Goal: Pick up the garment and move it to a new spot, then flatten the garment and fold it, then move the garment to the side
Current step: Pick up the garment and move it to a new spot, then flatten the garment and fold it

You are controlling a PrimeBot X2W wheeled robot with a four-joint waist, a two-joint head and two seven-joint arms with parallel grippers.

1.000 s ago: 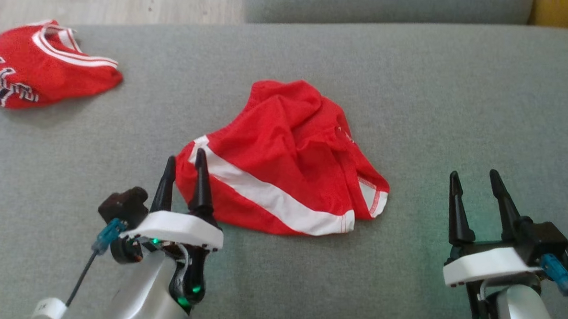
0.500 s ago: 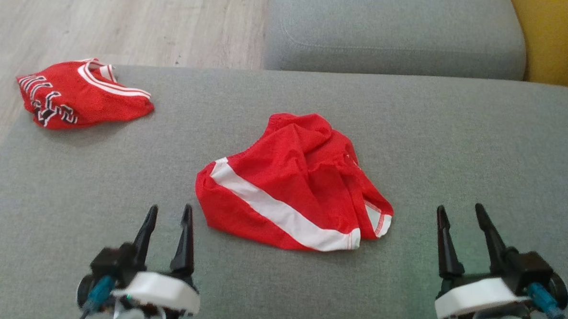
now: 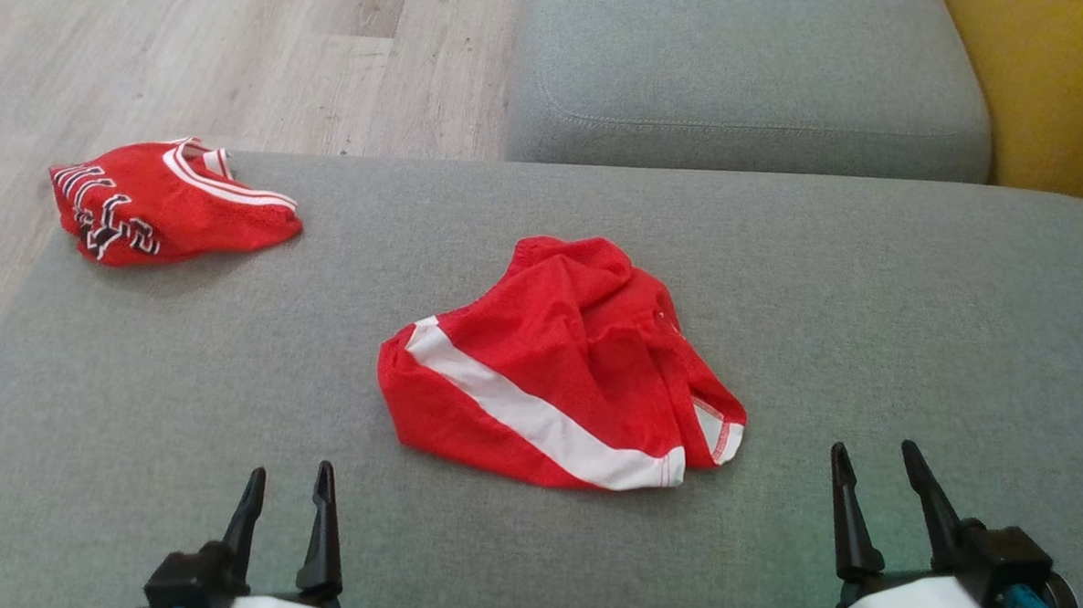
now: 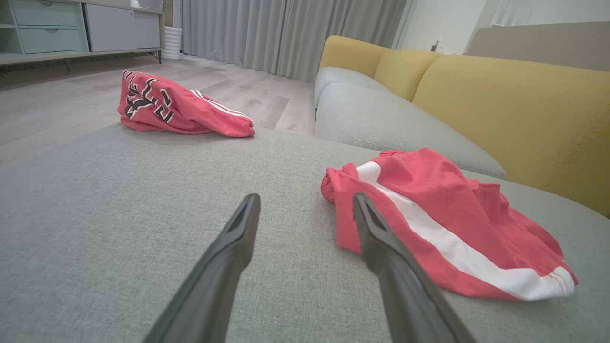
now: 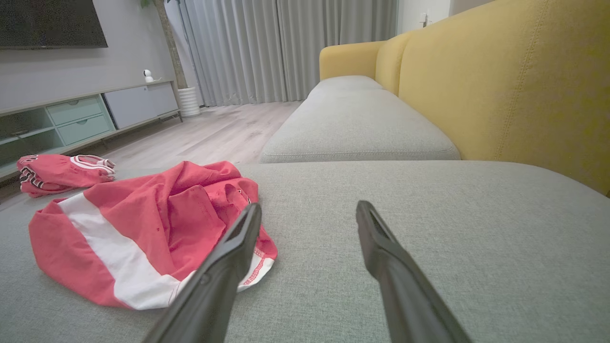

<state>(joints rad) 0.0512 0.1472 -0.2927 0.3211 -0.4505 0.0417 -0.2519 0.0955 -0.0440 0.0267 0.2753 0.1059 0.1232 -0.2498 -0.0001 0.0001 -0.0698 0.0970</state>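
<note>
A crumpled red garment [image 3: 557, 359] with a broad white stripe lies in the middle of the grey sofa cushion [image 3: 871, 291]. My left gripper [image 3: 290, 468] stands open at the bottom left, short of the garment's near left corner and not touching it. At the bottom right my right gripper [image 3: 872, 446] is open too, a little right of the garment's white-trimmed end. In the left wrist view the garment [image 4: 443, 214] lies ahead to the right of the open left gripper [image 4: 306, 197]. The right wrist view has the garment [image 5: 143, 219] left of the open right gripper [image 5: 310, 206].
A second red garment [image 3: 157, 205] with white trim and black-and-white lettering lies bunched at the cushion's far left corner, by the wooden floor [image 3: 196, 42]. Another grey seat cushion [image 3: 743, 75] adjoins at the back. The yellow backrest [image 3: 1063, 89] bounds the right side.
The head camera has tilted up, shifting the whole picture down. My left gripper has drawn back from the garment's left corner, which it was beside; the right gripper has also pulled back slightly. The garment lies unmoved.
</note>
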